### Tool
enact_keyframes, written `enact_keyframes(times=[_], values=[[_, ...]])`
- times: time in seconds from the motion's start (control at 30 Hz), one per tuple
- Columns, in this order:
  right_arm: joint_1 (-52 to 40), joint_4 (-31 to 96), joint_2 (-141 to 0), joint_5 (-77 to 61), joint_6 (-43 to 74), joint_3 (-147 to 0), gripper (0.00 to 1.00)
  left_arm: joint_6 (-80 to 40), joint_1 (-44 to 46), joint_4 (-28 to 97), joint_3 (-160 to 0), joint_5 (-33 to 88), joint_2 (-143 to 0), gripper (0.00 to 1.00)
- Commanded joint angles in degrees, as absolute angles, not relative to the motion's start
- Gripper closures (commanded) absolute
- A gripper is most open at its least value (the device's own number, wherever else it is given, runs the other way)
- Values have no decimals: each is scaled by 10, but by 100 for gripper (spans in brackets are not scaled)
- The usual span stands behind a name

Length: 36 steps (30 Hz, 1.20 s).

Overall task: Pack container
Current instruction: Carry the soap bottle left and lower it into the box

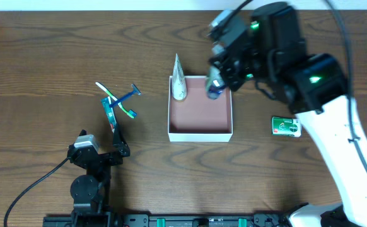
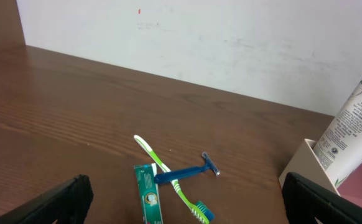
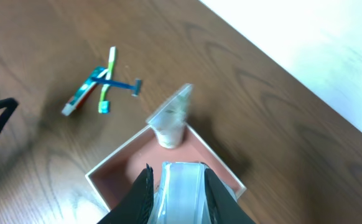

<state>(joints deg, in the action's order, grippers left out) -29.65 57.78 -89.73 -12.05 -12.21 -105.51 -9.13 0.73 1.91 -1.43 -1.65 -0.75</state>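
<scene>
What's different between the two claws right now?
The left claw is spread wide and empty; the right claw is closed on a pale item. The left claw is held above the table, near the toothbrush; the right claw hangs over the container. Both are black, with two fingers.

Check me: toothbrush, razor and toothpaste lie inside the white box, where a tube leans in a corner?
No: the toothbrush, razor and toothpaste lie on the table left of the box, as the overhead view shows. The tube does lean in a corner.
</scene>
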Motion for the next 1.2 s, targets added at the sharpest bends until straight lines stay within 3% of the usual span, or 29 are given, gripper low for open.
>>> enact_keyframes(times=[0.0,0.53,1.17], values=[[-319,540,-905,-125,-139,-1029,98,-86,4,40,-2,-21,-7,2],[-300,326,-907,-189,-118,-837,98,-86,4,40,-2,-21,-7,2],[-299,248,-939,-199,-118,-789,94,-86,4,40,-2,-21,-7,2]])
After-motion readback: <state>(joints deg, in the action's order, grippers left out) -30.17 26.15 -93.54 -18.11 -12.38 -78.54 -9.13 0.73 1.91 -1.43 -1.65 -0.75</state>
